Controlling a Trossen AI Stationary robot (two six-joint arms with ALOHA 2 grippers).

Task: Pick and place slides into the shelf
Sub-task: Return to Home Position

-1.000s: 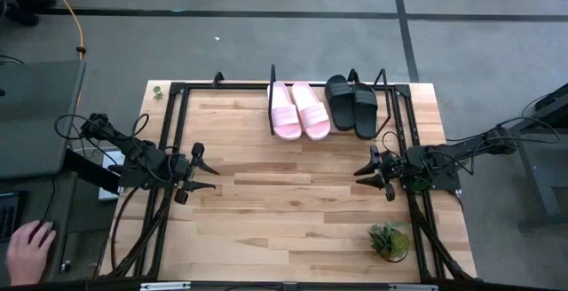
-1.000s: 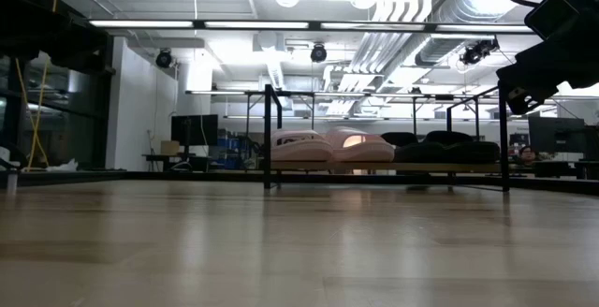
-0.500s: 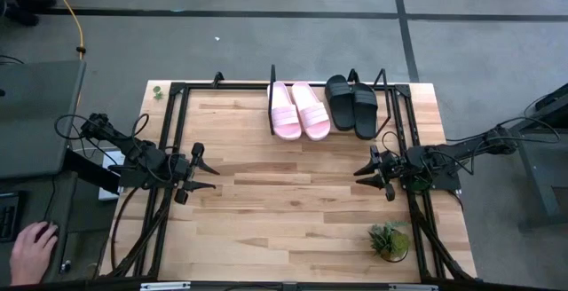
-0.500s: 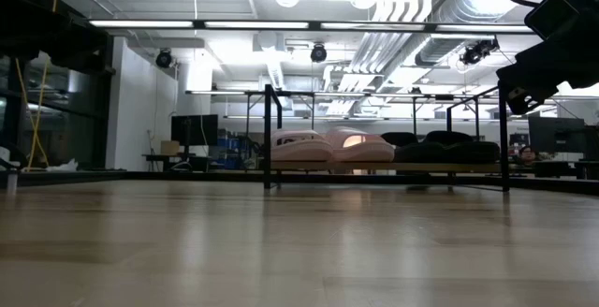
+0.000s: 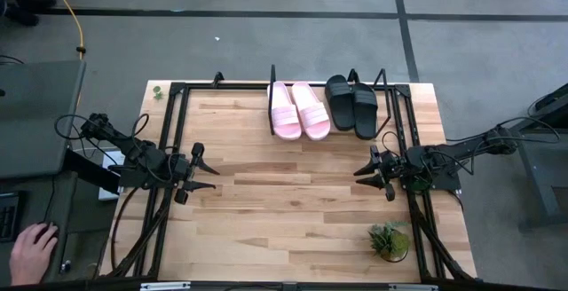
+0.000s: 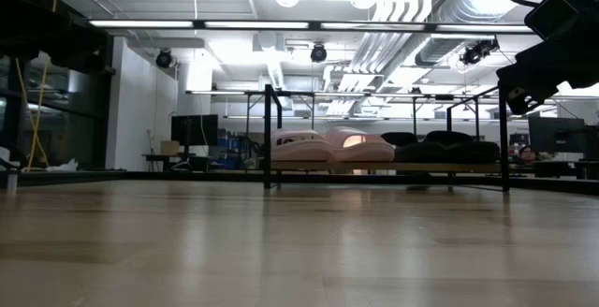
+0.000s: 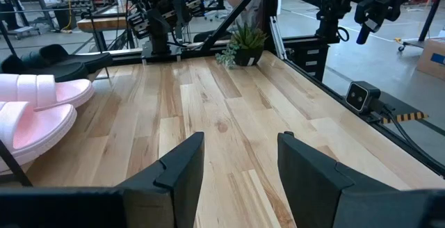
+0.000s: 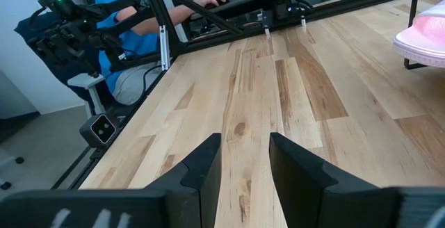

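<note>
Two pale pink slides (image 5: 299,111) and two black slides (image 5: 352,105) lie side by side, soles down, on the shelf (image 5: 272,105) at the table's far edge. The low view shows the pink pair (image 6: 328,148) left of the black pair (image 6: 440,145). My left gripper (image 5: 207,172) hovers open over the table's left side, well short of the shelf. My right gripper (image 5: 362,172) hovers open over the right side. The left wrist view shows only bare wood between my left gripper's (image 7: 240,165) fingers, and likewise the right wrist view for my right gripper (image 8: 245,162).
A small potted plant (image 5: 389,239) stands near the table's front right corner. A black frame (image 5: 169,131) edges the table. A person's hand (image 5: 31,251) rests on a desk left of the table. Bare wood (image 5: 284,202) lies between the two grippers.
</note>
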